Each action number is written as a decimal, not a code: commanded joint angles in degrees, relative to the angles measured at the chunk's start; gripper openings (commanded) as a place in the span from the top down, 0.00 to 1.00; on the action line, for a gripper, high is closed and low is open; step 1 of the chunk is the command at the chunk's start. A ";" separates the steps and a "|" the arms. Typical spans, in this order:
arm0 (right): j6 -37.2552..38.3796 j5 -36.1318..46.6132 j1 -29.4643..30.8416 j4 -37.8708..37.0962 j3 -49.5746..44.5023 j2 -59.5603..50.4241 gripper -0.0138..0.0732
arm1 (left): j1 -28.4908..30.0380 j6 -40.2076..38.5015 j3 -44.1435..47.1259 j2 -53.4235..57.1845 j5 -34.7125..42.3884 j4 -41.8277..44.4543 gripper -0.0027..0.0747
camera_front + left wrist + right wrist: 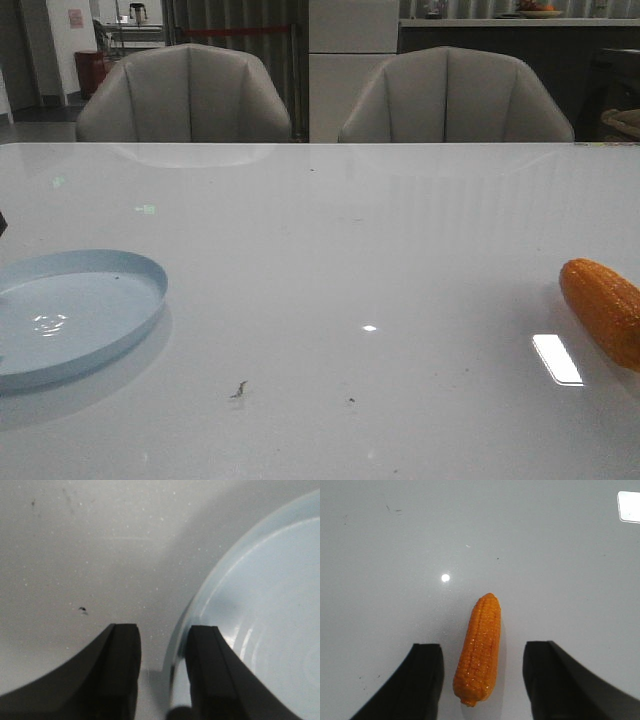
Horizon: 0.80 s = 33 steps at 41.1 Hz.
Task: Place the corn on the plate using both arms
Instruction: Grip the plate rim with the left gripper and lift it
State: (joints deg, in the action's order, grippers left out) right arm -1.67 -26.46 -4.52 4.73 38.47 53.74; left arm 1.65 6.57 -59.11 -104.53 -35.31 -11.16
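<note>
Just glossy white table [350,230], 2 grey chairs [185,95] behind.

Orange corn [603,308] lies flat, well apart from empty blue plate [140,270].

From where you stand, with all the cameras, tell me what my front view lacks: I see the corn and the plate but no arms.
Observer: The right tool is open, and the corn lies on the table between its fingers, untouched.
Operator: Give me the left side.
Observer: The left tool is open too, straddling the plate's rim, one finger over the plate, the other over bare table.
Operator: Report whether it grips the rim.
Observer: It does not look closed on it; a gap shows between the fingers and the rim.
Operator: Check the plate.
Observer: The stretch of it in the left wrist view holds nothing.
</note>
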 commanded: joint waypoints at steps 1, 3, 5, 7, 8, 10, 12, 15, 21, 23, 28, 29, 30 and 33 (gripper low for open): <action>-0.33 3.96 0.24 0.32 2.08 -0.34 0.31 | -0.07 -0.69 -1.07 1.04 0.63 -0.65 0.61; -0.33 3.96 0.24 0.32 2.08 -0.34 0.31 | -0.07 -0.69 -1.07 1.04 0.63 -0.65 0.67; -0.33 3.96 0.24 0.32 2.08 -0.34 0.31 | -0.07 -0.69 -1.07 1.04 0.63 -0.65 0.76; -0.33 3.96 0.24 0.32 2.08 -0.34 0.31 | -0.07 -0.69 -1.07 1.04 0.63 -0.79 0.86; -0.33 3.96 0.24 0.32 2.08 -0.34 0.31 | -0.07 -0.69 -1.19 1.04 0.63 -0.79 0.84; -0.33 3.96 0.24 0.32 2.08 -0.34 0.31 | -0.07 -0.69 -1.58 1.04 0.22 -0.79 0.82; -0.33 3.96 0.24 0.32 2.08 -0.34 0.31 | -0.07 -0.69 -2.32 1.04 -0.38 -1.10 0.83; -0.33 3.96 0.24 0.32 2.08 -0.34 0.31 | -0.07 -0.69 -4.06 1.27 -1.94 -2.12 0.84; -0.33 3.96 0.24 0.32 2.08 -0.34 0.31 | -0.07 -0.69 -8.43 2.49 -4.82 -6.93 0.84; -0.33 3.96 0.24 0.32 2.08 -0.34 0.31 | -0.07 -0.43 -10.11 2.98 -5.52 -9.87 0.84; -0.33 3.96 0.24 0.32 2.08 -0.34 0.31 | -1.30 -0.33 -14.40 3.65 -7.27 -14.14 0.84; -0.33 3.96 0.24 0.32 2.08 -0.34 0.31 | -1.60 -0.33 -14.97 3.65 -7.79 -14.59 0.84; -0.33 3.96 0.24 0.32 2.08 -0.34 0.31 | -2.20 -0.33 -16.06 3.65 -8.48 -14.96 0.84; -0.33 3.90 0.24 0.32 2.08 -0.34 0.31 | -4.00 -0.33 -18.09 3.65 -9.44 -15.95 0.84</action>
State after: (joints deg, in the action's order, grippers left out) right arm -1.67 -26.46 -4.52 4.81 38.47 53.74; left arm -0.36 6.46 -73.51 -104.25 -43.91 -23.33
